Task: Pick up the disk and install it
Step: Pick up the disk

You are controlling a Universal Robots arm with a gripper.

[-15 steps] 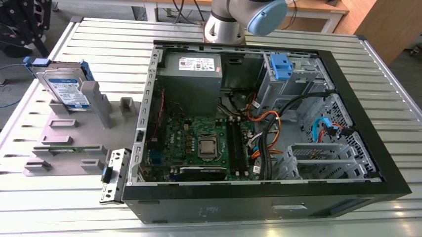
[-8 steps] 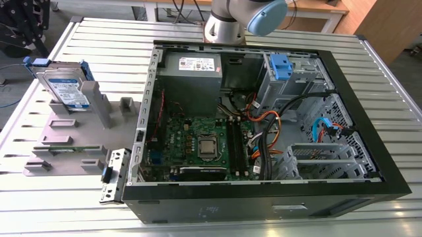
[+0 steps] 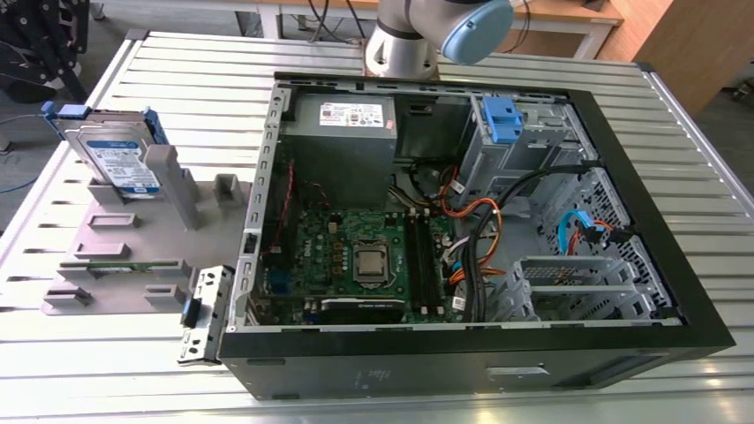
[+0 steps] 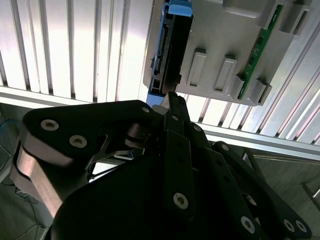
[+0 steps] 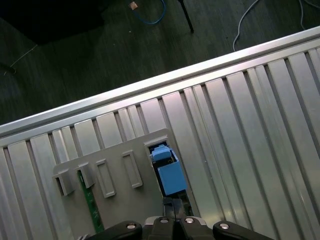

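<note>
Disk (image 3: pixel 116 159) stood on edge in the end slot of the grey holder (image 3: pixel 130 256), at the exterior view's left and well apart from the computer case (image 3: pixel 471 353). Blue rails framed it. A taller grey post (image 3: pixel 175 190) of the holder stood just beside its labelled face. On its other side there were bare slats of the metal table (image 3: pixel 71 371), and the room above it was open.

Your gripper (image 4: pixel 169 100) was closed, fingers pressed together with nothing between them. It hung above the disk (image 4: pixel 165 55), tips aimed at the disk's end and not gripping it. In the first wrist view the gripper (image 5: pixel 173 207) lined up the same way over the disk (image 5: pixel 169 176).

The holder also carried a green circuit strip (image 3: pixel 118 263) in a low slot near the end away from the disk.

The case lay open-side up. Inside it you had:
- a motherboard (image 3: pixel 353 256)
- a grey power-supply box (image 3: pixel 342 132)
- a blue clip (image 3: pixel 501 119) in the drive cage
- a cable bundle (image 3: pixel 471 225)

A small metal bracket (image 3: pixel 200 314) lay just beside the case wall. The arm (image 3: pixel 436 35) rose behind the case.

What each view gave you:
- **Exterior view:** the label and the case.
- **Second wrist view:** the disk's connector edge, plus the strip (image 4: pixel 257 50) edge-on in the holder (image 4: pixel 225 30).
- **First wrist view:** the blue rail end from above, the table (image 5: pixel 260 125) edge, and dark floor beyond it with a blue cable (image 5: pixel 150 10).
</note>
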